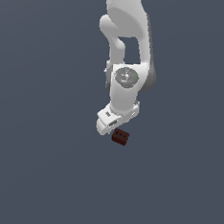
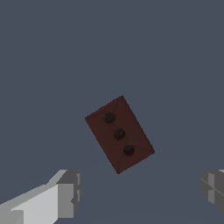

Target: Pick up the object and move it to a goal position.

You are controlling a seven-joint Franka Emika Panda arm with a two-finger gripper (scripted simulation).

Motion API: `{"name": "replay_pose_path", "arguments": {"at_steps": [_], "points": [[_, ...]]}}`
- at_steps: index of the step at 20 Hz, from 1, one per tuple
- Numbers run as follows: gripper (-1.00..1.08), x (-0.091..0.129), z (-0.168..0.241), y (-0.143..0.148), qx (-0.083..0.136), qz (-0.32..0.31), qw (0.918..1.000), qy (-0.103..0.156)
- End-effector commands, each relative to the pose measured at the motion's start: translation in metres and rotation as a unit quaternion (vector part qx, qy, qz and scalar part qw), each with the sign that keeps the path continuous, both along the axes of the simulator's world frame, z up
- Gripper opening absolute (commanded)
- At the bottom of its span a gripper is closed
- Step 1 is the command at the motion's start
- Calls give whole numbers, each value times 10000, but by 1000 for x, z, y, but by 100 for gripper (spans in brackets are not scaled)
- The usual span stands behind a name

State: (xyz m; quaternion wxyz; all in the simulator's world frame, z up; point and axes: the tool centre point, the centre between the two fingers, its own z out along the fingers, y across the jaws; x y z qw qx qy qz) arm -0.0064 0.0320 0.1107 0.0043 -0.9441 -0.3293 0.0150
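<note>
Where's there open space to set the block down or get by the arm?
Bare grey surface lies open on every side of the block: broad patches to the exterior view's left and right and below it. The only crowded spot is at the block itself, where the open hand and the arm hang just above.

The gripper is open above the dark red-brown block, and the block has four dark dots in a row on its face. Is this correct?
Not quite. The gripper is open over the dark red-brown block, with its fingers apart and not touching it, but the wrist view shows three dark dots in a row on that face, not four.
</note>
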Motion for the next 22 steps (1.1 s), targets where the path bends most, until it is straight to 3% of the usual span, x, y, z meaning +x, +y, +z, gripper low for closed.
{"name": "replay_pose_path", "arguments": {"at_steps": [1, 12, 22], "points": [[100, 1, -5, 3, 5, 402, 9992, -22], [100, 6, -25, 16, 33, 1946, 9808, -107], [100, 7, -33, 21, 48, 2571, 9663, -146]]}}
